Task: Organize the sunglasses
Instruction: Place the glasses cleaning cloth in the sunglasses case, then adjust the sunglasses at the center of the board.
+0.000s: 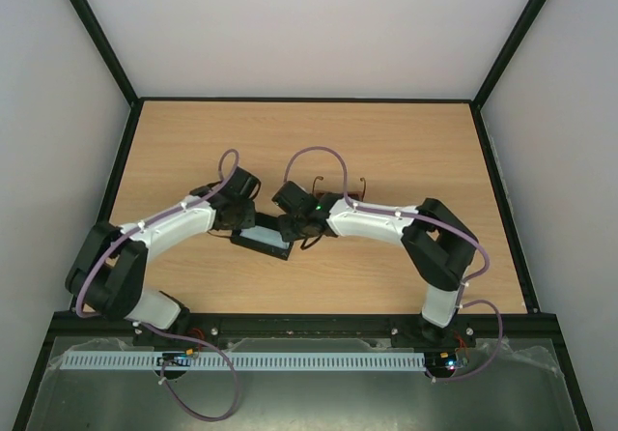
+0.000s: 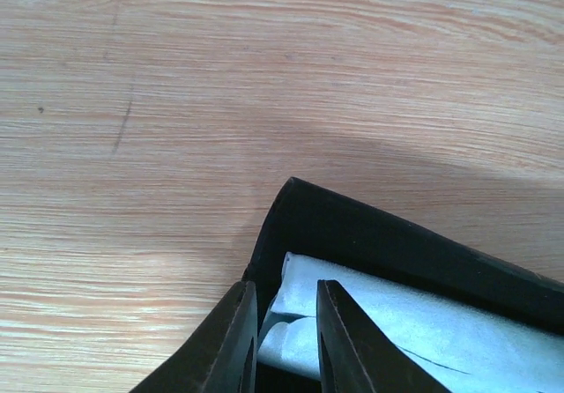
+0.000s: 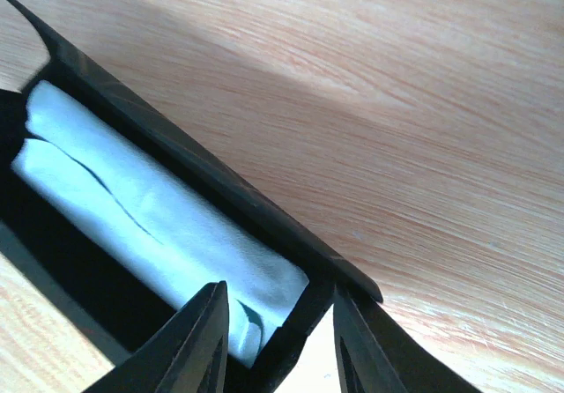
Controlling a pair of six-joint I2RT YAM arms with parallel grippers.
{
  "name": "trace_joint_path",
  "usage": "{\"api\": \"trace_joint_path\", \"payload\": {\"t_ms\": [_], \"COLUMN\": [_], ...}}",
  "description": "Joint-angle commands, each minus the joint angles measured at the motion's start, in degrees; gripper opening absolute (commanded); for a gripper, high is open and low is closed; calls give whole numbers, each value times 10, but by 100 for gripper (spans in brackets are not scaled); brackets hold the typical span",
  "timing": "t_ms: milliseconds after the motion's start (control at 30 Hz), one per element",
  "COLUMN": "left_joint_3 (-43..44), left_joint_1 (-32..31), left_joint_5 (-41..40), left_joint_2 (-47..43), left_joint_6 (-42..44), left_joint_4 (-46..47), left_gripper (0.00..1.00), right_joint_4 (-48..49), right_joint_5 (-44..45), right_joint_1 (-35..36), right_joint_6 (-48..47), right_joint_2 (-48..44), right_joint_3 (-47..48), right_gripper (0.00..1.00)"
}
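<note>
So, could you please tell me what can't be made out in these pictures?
Case: top view, ends covered by the left gripper and right gripper; wrist views cut it at the edges.
Grip: wrist views, too close to tell whether either clamps the case wall.
Sunglasses: top view, mostly behind the right arm; absent from wrist views.
Cloth: wrist views, partly behind the fingers.

Lt-brown wood grain w/ darker streaks on table (image 2: 176, 76). Blk case (image 3: 220, 190), pale-blue cloth (image 3: 159, 208) inside. White & blk arms (image 1: 372, 220) in top view, purple cables (image 1: 227, 160) over them. Dk-brown sunglasses (image 1: 362, 186), upper centre. Blk left gripper (image 2: 284, 344) & right gripper (image 3: 280, 340). Pale-grey walls (image 1: 290, 25), blk edge strips.
</note>
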Motion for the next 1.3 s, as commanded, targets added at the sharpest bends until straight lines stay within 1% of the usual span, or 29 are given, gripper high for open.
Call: {"api": "trace_joint_path", "payload": {"t_ms": [0, 200, 333, 400, 533, 567, 600, 700, 733, 767, 800, 1000, 1267], "left_joint_3": [25, 48, 61, 64, 62, 60, 57, 47, 42, 37, 31, 25, -2], "left_joint_1": [4, 7, 14, 18, 23, 24, 25, 27, 28, 29, 30, 31, 31], "left_joint_5": [-17, -21, -18, -14, -9, -5, -1, 13, 20, 25, 32, 77, 124], "left_joint_2": [-31, -67, -97, -116, -160, -171, -180, -207, -215, -225, -233, -267, -321], "left_joint_6": [-8, -10, -12, -15, -22, -23, -25, -32, -35, -38, -43, -59, -79], "left_joint_4": [-26, -45, -64, -71, -84, -84, -85, -82, -79, -74, -69, -58, -44], "left_gripper": [24, 32, 35, 40, 56, 61, 68, 94, 98, 99, 99, 99, 99], "right_joint_4": [-21, -31, -42, -48, -66, -70, -74, -85, -88, -89, -90, -82, -87], "right_joint_5": [18, 27, 37, 46, 64, 66, 67, 70, 69, 69, 68, 41, 10], "right_joint_1": [4, 3, 3, 3, 2, 2, 2, 2, 2, 2, 2, 2, 2], "right_joint_6": [-4, -10, -10, -9, -1, 2, 7, 22, 27, 35, 38, 65, 79], "right_joint_2": [-48, -100, -150, -186, -256, -273, -293, -347, -361, -376, -389, -440, -493], "right_joint_3": [-8, -19, -56, -80, -135, -149, -163, -201, -213, -226, -239, -298, -344], "right_gripper": [36, 46, 50, 53, 59, 63, 68, 92, 95, 98, 99, 99, 99]}}
